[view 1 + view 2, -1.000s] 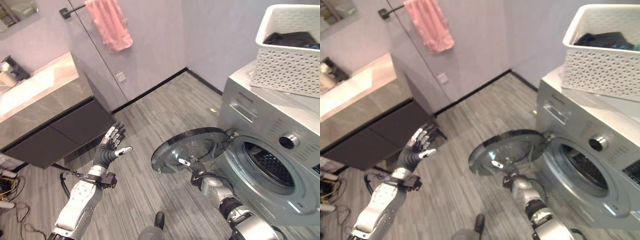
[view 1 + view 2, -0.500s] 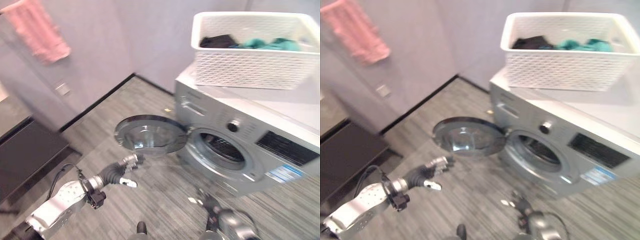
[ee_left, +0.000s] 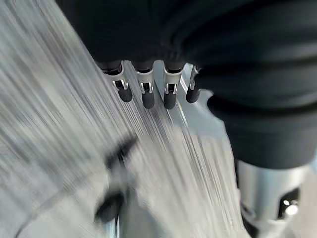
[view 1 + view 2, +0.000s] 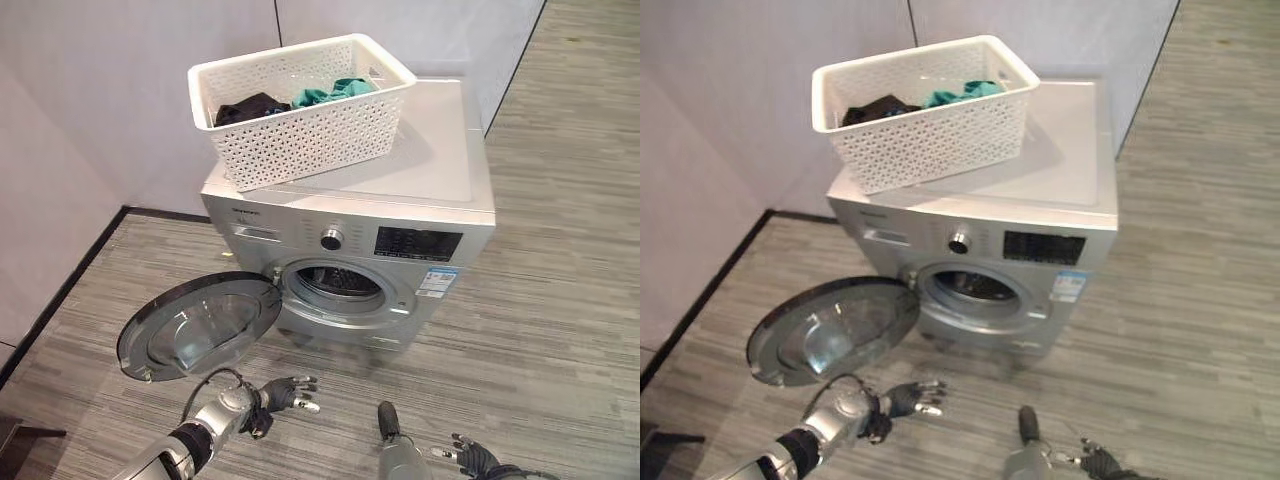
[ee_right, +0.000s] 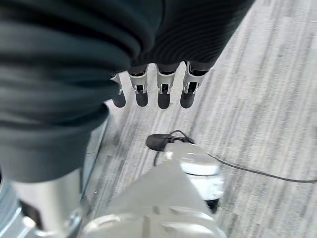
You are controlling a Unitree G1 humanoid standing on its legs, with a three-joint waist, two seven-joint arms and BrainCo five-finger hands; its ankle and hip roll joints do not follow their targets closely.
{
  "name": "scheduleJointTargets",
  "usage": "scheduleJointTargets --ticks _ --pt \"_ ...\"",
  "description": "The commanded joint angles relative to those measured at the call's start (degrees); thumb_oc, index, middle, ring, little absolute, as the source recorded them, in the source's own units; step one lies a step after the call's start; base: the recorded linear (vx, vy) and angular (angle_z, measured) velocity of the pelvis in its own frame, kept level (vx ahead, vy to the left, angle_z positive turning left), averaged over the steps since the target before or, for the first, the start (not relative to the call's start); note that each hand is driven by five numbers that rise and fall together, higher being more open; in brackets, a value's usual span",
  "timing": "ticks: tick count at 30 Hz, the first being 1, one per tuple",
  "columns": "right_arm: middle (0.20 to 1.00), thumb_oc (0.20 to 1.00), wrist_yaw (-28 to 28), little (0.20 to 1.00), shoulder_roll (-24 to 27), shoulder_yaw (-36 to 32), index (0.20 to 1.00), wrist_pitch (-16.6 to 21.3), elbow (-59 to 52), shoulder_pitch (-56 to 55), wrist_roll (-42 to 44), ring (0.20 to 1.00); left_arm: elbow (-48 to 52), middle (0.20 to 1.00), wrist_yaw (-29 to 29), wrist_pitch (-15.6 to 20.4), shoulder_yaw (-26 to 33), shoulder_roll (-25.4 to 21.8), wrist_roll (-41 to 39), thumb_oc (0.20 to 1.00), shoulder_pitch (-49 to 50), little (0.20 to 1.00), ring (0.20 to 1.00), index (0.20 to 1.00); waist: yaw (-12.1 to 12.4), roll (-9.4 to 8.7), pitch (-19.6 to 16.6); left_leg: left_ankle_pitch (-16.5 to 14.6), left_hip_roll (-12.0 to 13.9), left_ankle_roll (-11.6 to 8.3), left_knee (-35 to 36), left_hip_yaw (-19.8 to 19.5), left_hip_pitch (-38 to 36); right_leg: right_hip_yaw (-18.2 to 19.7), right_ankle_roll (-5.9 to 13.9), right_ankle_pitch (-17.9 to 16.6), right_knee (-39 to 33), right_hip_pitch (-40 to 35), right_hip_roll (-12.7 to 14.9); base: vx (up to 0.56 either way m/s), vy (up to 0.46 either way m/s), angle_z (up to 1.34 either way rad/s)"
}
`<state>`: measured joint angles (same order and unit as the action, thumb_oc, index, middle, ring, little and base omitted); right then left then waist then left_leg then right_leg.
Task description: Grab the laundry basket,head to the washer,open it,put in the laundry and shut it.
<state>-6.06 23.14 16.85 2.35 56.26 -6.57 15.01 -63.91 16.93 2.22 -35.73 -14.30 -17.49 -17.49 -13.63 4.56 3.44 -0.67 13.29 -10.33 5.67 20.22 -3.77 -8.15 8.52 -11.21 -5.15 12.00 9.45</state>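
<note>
A white perforated laundry basket (image 4: 300,110) holding dark and teal laundry (image 4: 290,98) sits at the front left corner of the top of a silver front-loading washer (image 4: 400,215). The washer's round door (image 4: 200,325) stands swung wide open to the left over the grey wood-pattern floor (image 4: 540,330). The left hand (image 4: 290,392) hangs low near the floor, fingers relaxed and empty; the right hand (image 4: 472,457) likewise hangs loosely spread and empty.
</note>
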Motion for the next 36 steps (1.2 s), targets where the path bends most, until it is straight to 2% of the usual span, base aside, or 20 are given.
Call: scheduleJointTargets --ticks 1,4,7,8,10,14,18,19,20,21,23,25,26,27,29,30,32,33,34,36 --pt "1.000 1.000 0.73 1.000 -0.10 -1.01 1.000 0.73 -5.31 2.44 2.59 1.000 -4.96 1.000 -7.41 1.97 5.14 -1.37 7.91 1.000 -5.22 1.000 1.000 1.000 -0.39 -2.25 2.87 -3.82 -3.46 3.68 -0.67 0.34 -2.35 5.14 0.92 6.75 2.38 -0.27 -0.59 0.00 -0.056 -0.37" --pt "1.000 1.000 -0.35 1.000 0.92 -1.01 1.000 1.09 -12.43 2.00 2.98 1.000 -14.16 1.000 -13.41 -0.60 11.36 -2.89 17.06 1.000 -6.80 1.000 1.000 1.000 -0.94 -3.09 2.65 -3.51 -2.99 3.51 -0.67 1.37 -1.77 6.74 0.73 6.16 1.93 1.20 -1.56 0.00 -0.052 -0.32" --pt "1.000 1.000 -0.64 1.000 2.84 -2.51 1.000 1.81 -20.50 0.63 3.03 1.000 -18.80 1.000 -17.92 -2.55 16.04 -7.62 23.86 1.000 -8.89 1.000 1.000 1.000 -1.91 -3.92 2.53 -2.98 -2.46 3.05 -0.67 1.71 0.04 7.47 0.58 5.63 1.81 3.21 -2.24 -0.03 -0.052 -0.24" --pt "1.000 1.000 -0.64 1.000 2.87 -2.52 1.000 1.75 -20.59 0.58 3.03 1.000 -18.80 1.000 -17.92 -2.55 16.06 -7.61 23.88 1.000 -8.88 1.000 1.000 1.000 -1.93 -3.90 2.48 -2.97 -2.46 3.05 -0.67 1.69 0.10 7.45 0.58 5.64 1.82 3.27 -2.23 -0.04 -0.063 -0.28" --pt "1.000 1.000 0.28 1.000 3.91 -5.25 1.000 3.64 -26.28 -2.32 5.05 1.000 -17.37 1.000 -23.19 -1.93 20.95 -11.90 23.49 1.000 -11.72 1.000 1.000 1.000 -1.63 -3.97 2.93 -1.70 -1.65 2.25 -0.67 0.16 3.73 6.03 0.27 5.56 1.92 5.30 -2.02 -0.07 -0.099 -0.15" --pt "1.000 1.000 1.26 1.000 4.82 -6.42 1.000 4.40 -27.64 -2.95 5.17 1.000 -15.58 1.000 -25.97 -1.31 23.51 -13.17 22.07 1.000 -11.51 1.000 1.000 1.000 -1.21 -3.89 3.05 -1.23 -0.23 1.61 -0.67 -0.03 4.51 5.41 -0.08 6.59 2.79 6.12 -2.48 0.01 -0.082 0.26" --pt "1.000 1.000 2.56 1.000 5.88 -8.64 1.000 4.85 -30.42 -3.24 6.26 1.000 -14.66 1.000 -28.56 -0.98 30.56 -14.58 16.43 1.000 -7.33 1.000 1.000 1.000 -0.66 -4.37 3.05 1.05 2.76 0.30 -0.67 2.77 0.45 7.07 -1.16 9.70 5.24 4.72 -5.92 0.15 -0.141 -0.12" --pt "1.000 1.000 3.74 1.000 5.97 -10.59 1.000 5.41 -31.38 -3.09 6.99 1.000 -13.80 1.000 -28.83 -0.84 33.42 -14.91 14.36 1.000 -4.04 1.000 1.000 1.000 0.33 -5.52 3.26 4.69 4.67 0.05 -5.43 2.58 -0.52 8.52 -2.53 11.29 6.11 2.54 -9.03 0.22 -0.209 -0.38" --pt "1.000 1.000 3.75 1.000 5.97 -10.58 1.000 5.38 -31.43 -3.14 6.98 1.000 -13.72 1.000 -28.83 -0.88 33.44 -14.91 14.36 1.000 -3.96 1.000 1.000 1.000 0.38 -5.50 3.34 4.60 4.86 -0.09 -5.69 2.58 -0.52 8.54 -2.62 11.32 6.13 2.45 -9.17 0.17 -0.278 -0.86" --pt "1.000 1.000 4.46 1.000 6.03 -12.11 1.000 5.77 -32.40 -3.33 7.69 1.000 -12.89 1.000 -28.82 -0.86 34.42 -15.52 13.78 1.000 -2.71 1.000 1.000 1.000 1.26 -6.45 3.91 6.52 6.04 -0.19 -11.32 0.79 0.71 9.26 -3.83 11.59 6.55 1.08 -10.73 0.08 -0.202 -1.08" --pt "1.000 1.000 7.67 1.000 6.24 -16.60 1.000 6.69 -32.88 -3.23 7.97 1.000 -11.75 1.000 -29.04 -0.85 34.83 -15.32 12.05 1.000 -1.44 1.000 1.000 1.000 2.71 -7.62 4.90 7.06 6.57 1.66 -18.48 -3.51 2.73 9.20 -5.57 12.93 7.12 -1.39 -11.46 0.10 -0.206 -0.75" --pt "1.000 1.000 10.86 1.000 6.47 -21.76 1.000 7.01 -34.48 -3.81 7.98 1.000 -10.43 1.000 -29.37 -0.91 33.91 -13.92 11.81 1.000 -1.24 1.000 1.000 1.000 2.38 -7.92 5.77 4.07 4.79 3.31 -18.46 -5.35 5.76 8.20 -5.55 14.33 7.28 -3.70 -9.12 0.11 0.057 0.04" --pt "1.000 1.000 12.26 1.000 6.48 -24.44 1.000 7.51 -35.10 -3.86 8.57 1.000 -9.67 1.000 -29.60 -0.88 33.26 -13.20 11.91 1.000 -1.21 1.000 1.000 1.000 2.20 -8.01 5.65 1.15 2.99 3.86 -16.23 -5.49 7.02 7.72 -5.18 14.84 7.06 -4.94 -7.67 0.21 0.304 1.02" --pt "1.000 1.000 16.25 1.000 7.33 -30.22 1.000 8.37 -37.57 -3.47 7.05 1.000 -6.99 1.000 -30.15 -0.38 32.27 -10.83 11.85 1.000 -0.78 1.000 1.000 1.000 2.23 -7.82 5.86 -0.09 0.20 3.92 -12.67 -5.55 10.84 6.69 -4.43 15.89 6.50 -7.89 -5.10 0.17 0.247 1.23" --pt "1.000 1.000 18.91 1.000 7.98 -32.36 1.000 8.91 -38.25 -2.50 5.16 1.000 -5.15 1.000 -30.63 0.14 32.02 -9.95 11.57 1.000 -0.60 1.000 1.000 1.000 2.83 -7.42 6.04 1.00 -1.11 3.74 -11.42 -5.80 12.90 6.43 -4.23 16.19 6.22 -9.04 -4.59 0.08 0.201 0.92" --pt "1.000 1.000 21.73 1.000 8.22 -34.03 1.000 9.49 -38.92 -1.32 3.36 1.000 -3.36 1.000 -31.26 0.74 31.80 -9.23 11.06 1.000 -0.50 1.000 1.000 1.000 3.53 -7.26 6.51 3.09 -1.89 4.04 -10.96 -6.19 15.26 6.30 -4.24 15.66 6.10 -9.27 -4.27 0.07 0.253 0.30" --pt "1.000 1.000 24.13 1.000 8.60 -35.90 1.000 9.61 -41.70 0.21 1.41 1.000 -0.62 1.000 -31.23 0.83 31.98 -8.66 10.80 1.000 0.72 1.000 1.000 1.000 3.83 -6.36 6.19 2.24 -2.45 4.08 -8.36 -6.28 13.55 6.84 -3.41 15.78 6.21 -9.45 -4.15 0.19 0.298 -0.20" --pt "1.000 1.000 29.15 1.000 9.11 -40.81 1.000 9.31 -48.53 1.73 -4.01 1.000 4.27 1.000 -30.99 1.67 32.76 -7.67 10.70 1.000 4.97 1.000 1.000 1.000 4.83 -5.01 4.43 -0.86 -4.67 5.53 -10.31 -8.63 12.99 6.67 -1.91 16.27 6.90 -11.75 -1.56 0.28 0.309 -0.54" --pt "1.000 1.000 29.18 1.000 9.02 -40.87 1.000 9.20 -48.69 1.67 -4.08 1.000 4.34 1.000 -30.99 1.64 32.75 -7.68 10.70 1.000 4.98 1.000 1.000 1.000 4.85 -5.02 4.39 -0.73 -4.67 5.59 -10.39 -8.64 13.19 6.68 -1.90 16.12 6.88 -11.60 -1.55 0.38 0.425 -0.63" --pt "1.000 1.000 31.20 1.000 10.29 -42.62 1.000 8.02 -53.44 3.03 -8.14 1.000 6.76 1.000 -30.76 1.54 33.22 -7.74 10.97 1.000 6.33 1.000 1.000 1.000 5.26 -4.44 3.75 -2.22 -6.32 7.36 -11.23 -7.87 11.16 6.73 -1.35 16.71 11.87 -11.75 -0.15 0.25 0.314 -0.28"
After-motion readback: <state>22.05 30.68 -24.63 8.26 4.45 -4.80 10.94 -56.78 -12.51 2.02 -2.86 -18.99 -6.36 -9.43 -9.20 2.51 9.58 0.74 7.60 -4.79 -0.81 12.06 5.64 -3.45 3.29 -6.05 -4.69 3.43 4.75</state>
